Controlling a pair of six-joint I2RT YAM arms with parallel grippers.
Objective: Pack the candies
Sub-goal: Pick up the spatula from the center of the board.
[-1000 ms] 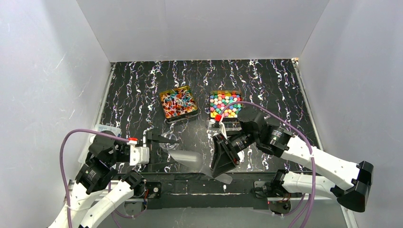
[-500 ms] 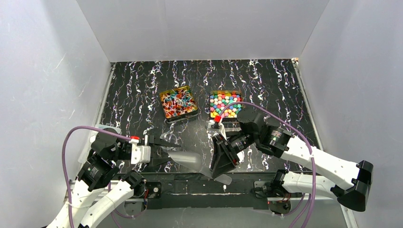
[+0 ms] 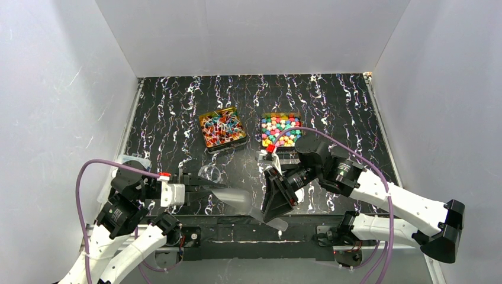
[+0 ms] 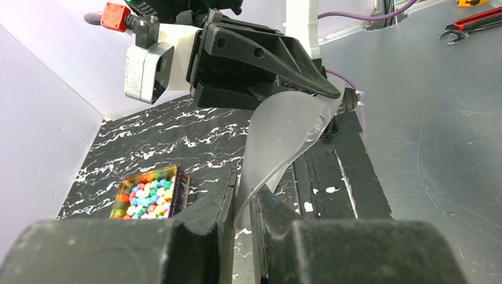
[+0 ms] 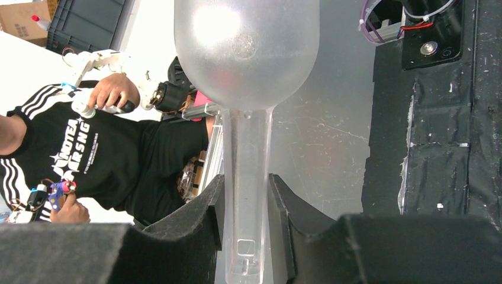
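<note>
The candies fill two gold tins at mid-table: twist-wrapped ones point(image 3: 222, 129) in the left tin, cube-like ones point(image 3: 279, 130) in the right tin, which also shows in the left wrist view point(image 4: 151, 192). A clear plastic scoop point(image 3: 235, 199) hangs low between the arms near the front edge. My right gripper point(image 3: 271, 216) is shut on its handle point(image 5: 245, 177), with the empty bowl point(image 5: 245, 53) pointing away. My left gripper point(image 4: 244, 190) is shut on the thin rim of the scoop bowl point(image 4: 284, 136). No candy lies in the scoop.
A clear round piece point(image 3: 211, 173) lies on the black marbled mat point(image 3: 331, 100) just behind the left fingers. A clear container point(image 3: 131, 162) sits at the left edge by the left arm. White walls enclose the table on three sides.
My left gripper's fingers have closed from wide apart onto the scoop bowl's rim. The right arm and the scoop have stayed in place.
</note>
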